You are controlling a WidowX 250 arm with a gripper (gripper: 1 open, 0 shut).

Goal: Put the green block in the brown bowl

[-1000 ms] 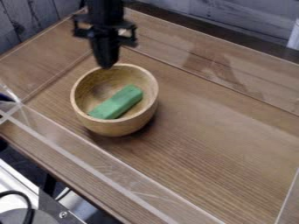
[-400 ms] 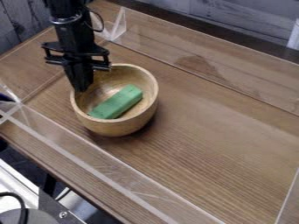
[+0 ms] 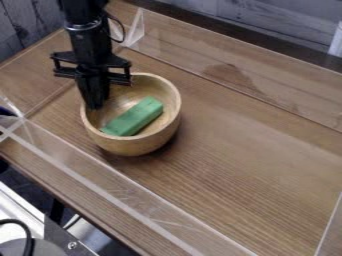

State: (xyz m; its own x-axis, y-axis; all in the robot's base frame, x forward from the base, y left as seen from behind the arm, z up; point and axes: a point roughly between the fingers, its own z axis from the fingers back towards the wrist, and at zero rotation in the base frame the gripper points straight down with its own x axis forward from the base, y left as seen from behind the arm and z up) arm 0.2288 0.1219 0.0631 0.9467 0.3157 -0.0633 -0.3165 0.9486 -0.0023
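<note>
Bowl: I'm seeing the brown bowl (image 3: 131,125) as light wood, smooth, thick-walled.
Block: my green block (image 3: 134,117) looks matte, plain.
Table: the table (image 3: 241,140) shows wood grain, slight sheen.
Gripper: gripper (image 3: 94,100) looks matte black.

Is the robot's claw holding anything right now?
No, nothing. The gripper is shut and empty, hanging at the left rim of the brown bowl. The green block lies loose inside the bowl, apart from it.

A wooden tabletop (image 3: 241,120) with long brown grain fills most of the frame, running from upper left to lower right. Clear plastic walls (image 3: 80,170) fence its edges and catch pale glare along the lower left. Beyond the top edge sits a dim grey surface. Dark cables (image 3: 16,235) curl in the lower left corner.
</note>
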